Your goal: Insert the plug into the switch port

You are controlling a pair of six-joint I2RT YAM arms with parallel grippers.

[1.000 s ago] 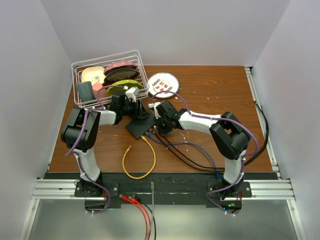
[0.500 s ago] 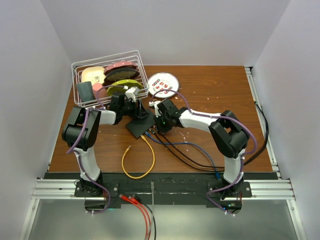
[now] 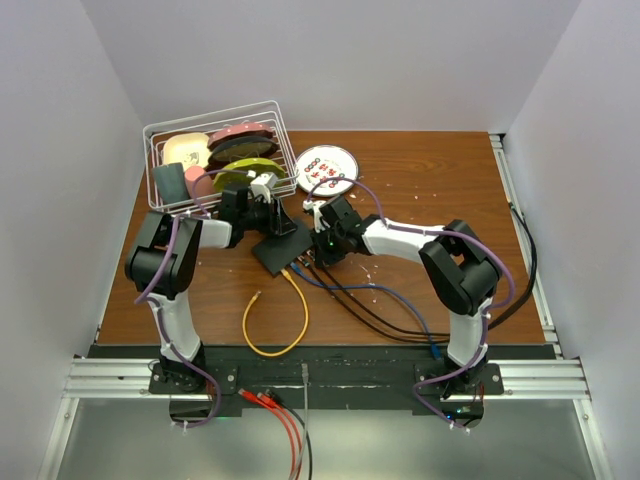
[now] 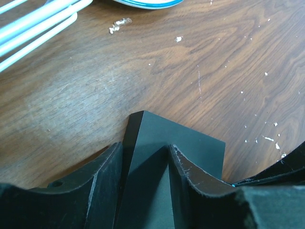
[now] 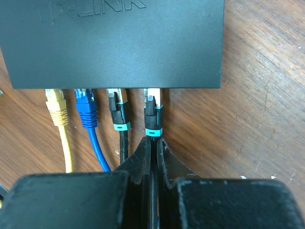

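The switch, a flat black box, lies left of the table's middle. Along its near edge sit a yellow plug, a blue plug and a black plug with a teal band. A second black, teal-banded plug has its tip in the rightmost switch port. My right gripper is shut on its cable just behind it. My left gripper is closed on a far corner of the switch.
A white wire basket holding dishes stands at the back left, close behind my left gripper. Next to it is a white plate. A yellow cable loops in front of the switch; dark cables trail to the right.
My left jaws have narrowed around the switch's corner. My right gripper has edged slightly toward the switch with the cable.
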